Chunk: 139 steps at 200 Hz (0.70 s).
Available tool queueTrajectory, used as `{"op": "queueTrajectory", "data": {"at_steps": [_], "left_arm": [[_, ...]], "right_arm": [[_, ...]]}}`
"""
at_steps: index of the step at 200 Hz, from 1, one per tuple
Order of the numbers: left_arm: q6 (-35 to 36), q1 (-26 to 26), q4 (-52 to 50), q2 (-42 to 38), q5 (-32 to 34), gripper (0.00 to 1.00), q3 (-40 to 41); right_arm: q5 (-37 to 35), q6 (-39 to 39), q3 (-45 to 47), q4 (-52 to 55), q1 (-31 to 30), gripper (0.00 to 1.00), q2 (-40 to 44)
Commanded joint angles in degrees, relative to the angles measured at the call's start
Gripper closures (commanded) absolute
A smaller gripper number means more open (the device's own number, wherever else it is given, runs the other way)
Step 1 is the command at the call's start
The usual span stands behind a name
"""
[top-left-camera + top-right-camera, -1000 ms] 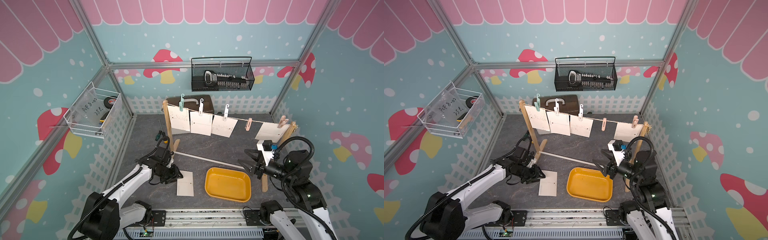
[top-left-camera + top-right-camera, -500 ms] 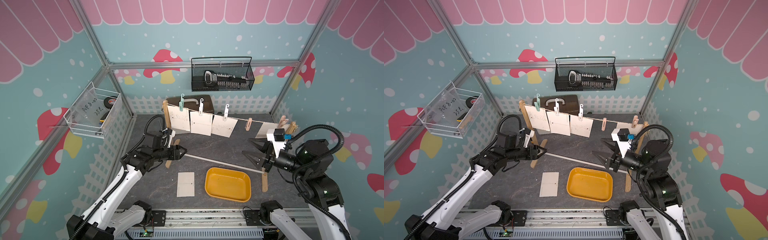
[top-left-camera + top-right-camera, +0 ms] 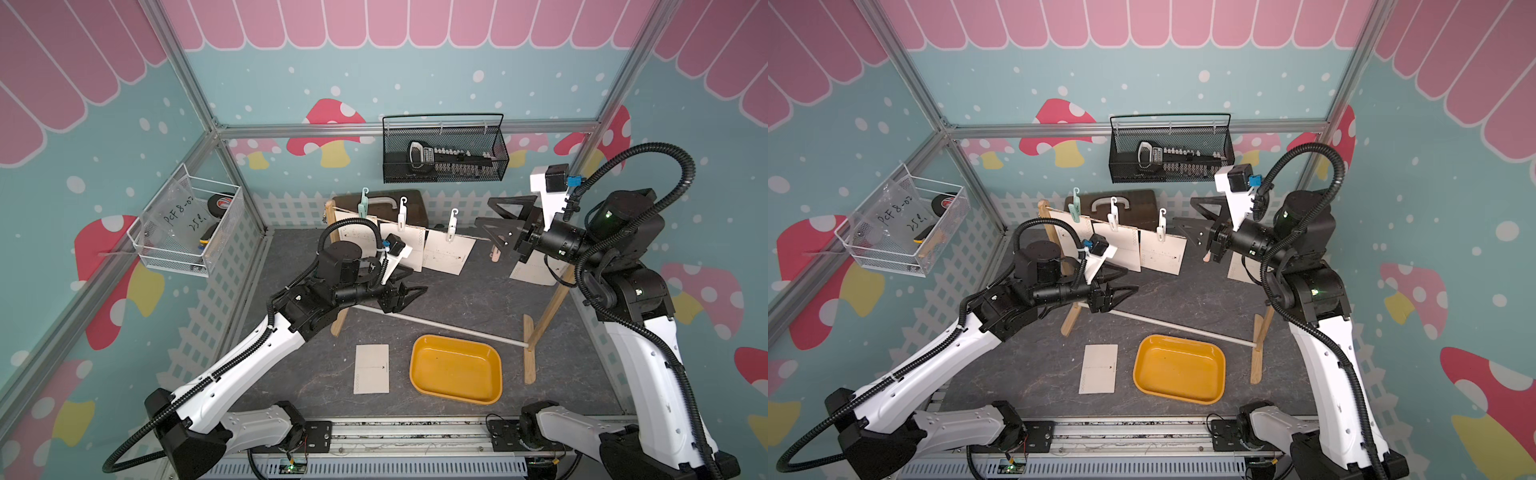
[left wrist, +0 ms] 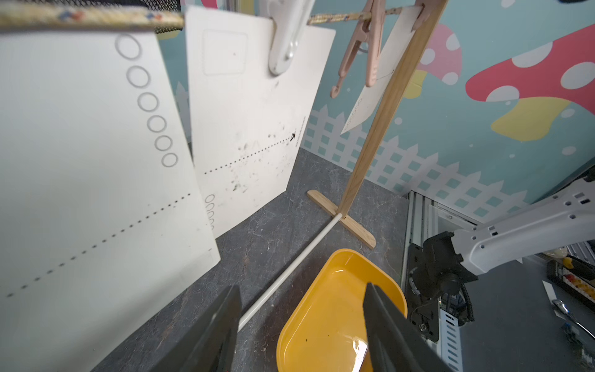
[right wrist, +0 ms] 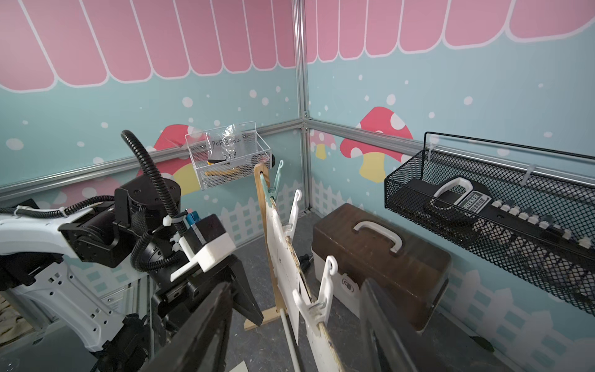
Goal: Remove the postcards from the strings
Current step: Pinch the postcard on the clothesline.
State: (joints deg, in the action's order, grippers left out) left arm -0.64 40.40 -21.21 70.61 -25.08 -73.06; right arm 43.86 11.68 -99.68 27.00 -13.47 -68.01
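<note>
Both arms are back up off the desk. A second ago the left claw sat low beside the loose postcard, which lies flat next to the yellow tray. The right claw hung low by the tray's other end. Now both have risen, but only the right one to the level of the string. The left claw, jaws parted and holding nothing, points along the line. Three postcards are still pinned up ahead of and above its tips, the nearest postcard furthest along. The right claw, likewise parted and empty, has come in from the opposite end with one jaw on either side of the string. A white clothespin lies just ahead between its jaws, untouched as far as can be seen. Just below that claw a bare pink clothespin dangles from the line. Behind its wrist a fourth postcard hangs by the wooden post. On this showing one card is off, four remain, and the next removal seems to be beginning. The likely move is for the right claw to squeeze the pin while the left takes the card's lower edge, and a squeeze before that edge is held could drop the card.
</note>
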Motion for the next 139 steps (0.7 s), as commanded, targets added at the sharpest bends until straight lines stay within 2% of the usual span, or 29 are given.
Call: {"op": "queueTrajectory", "data": {"at_steps": [1, 37, 80, 139], "left_arm": [[1.36, 0.38, 3.45, 2.31, 1.31, 0.35, -2.66], [0.73, 1.98, 4.11, 5.85, -0.08, 0.35, -5.15], [-0.20, 3.28, 5.69, 7.57, 2.19, 0.34, -4.90], [-0.43, 3.54, 5.37, 8.21, 7.07, 0.34, -4.64]], "right_arm": [[-2.23, -5.45, -4.61, 6.02, -0.67, 0.37, -1.71], [-4.46, -6.79, -3.53, 5.50, -2.21, 0.36, -3.08], [-9.12, -11.01, -4.49, 8.69, -4.17, 0.33, -4.93], [-11.17, -12.49, -2.37, 7.98, -5.07, 0.33, -4.33]]}}
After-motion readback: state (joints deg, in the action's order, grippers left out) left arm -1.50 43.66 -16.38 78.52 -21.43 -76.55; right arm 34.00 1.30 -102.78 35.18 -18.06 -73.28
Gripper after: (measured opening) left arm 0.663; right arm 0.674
